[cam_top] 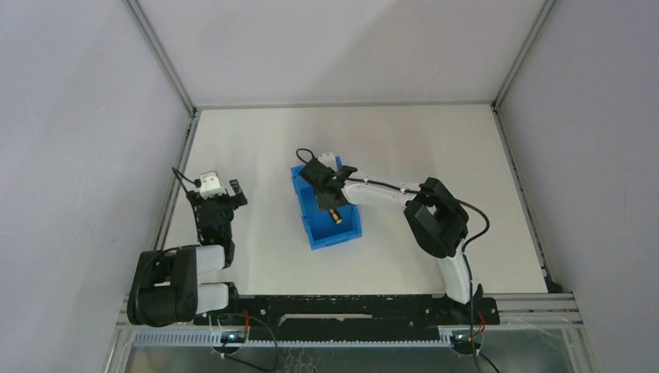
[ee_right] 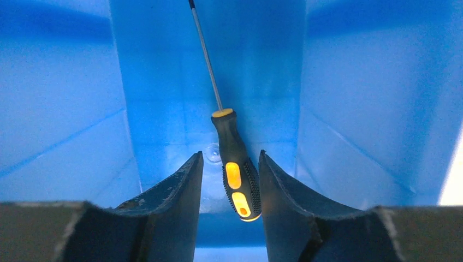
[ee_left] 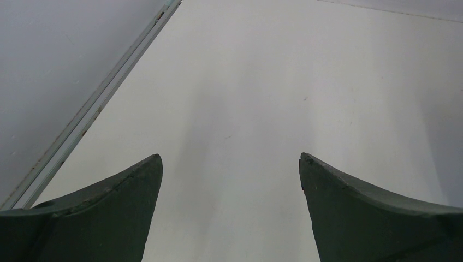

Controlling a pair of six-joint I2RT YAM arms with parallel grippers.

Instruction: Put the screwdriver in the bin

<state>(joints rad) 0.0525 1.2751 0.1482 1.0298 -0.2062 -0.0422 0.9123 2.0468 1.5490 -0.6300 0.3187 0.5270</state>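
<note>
The blue bin [cam_top: 336,235] stands at the middle of the table. My right gripper [cam_top: 329,200] reaches down into it. In the right wrist view the bin's blue walls [ee_right: 65,109] fill the frame. The screwdriver [ee_right: 236,164] lies inside the bin, with its black and yellow handle between my right gripper's [ee_right: 230,154] fingers and its thin shaft pointing away. The jaws stand apart, with a gap between the left finger and the handle. The handle also shows in the top view [cam_top: 336,217]. My left gripper [cam_top: 225,192] is open and empty over bare table at the left [ee_left: 230,158].
A metal frame rail [ee_left: 87,117] runs along the table's left edge, close to the left gripper. Grey walls enclose the table on three sides. The right arm [cam_top: 435,217] stretches from the near right across to the bin.
</note>
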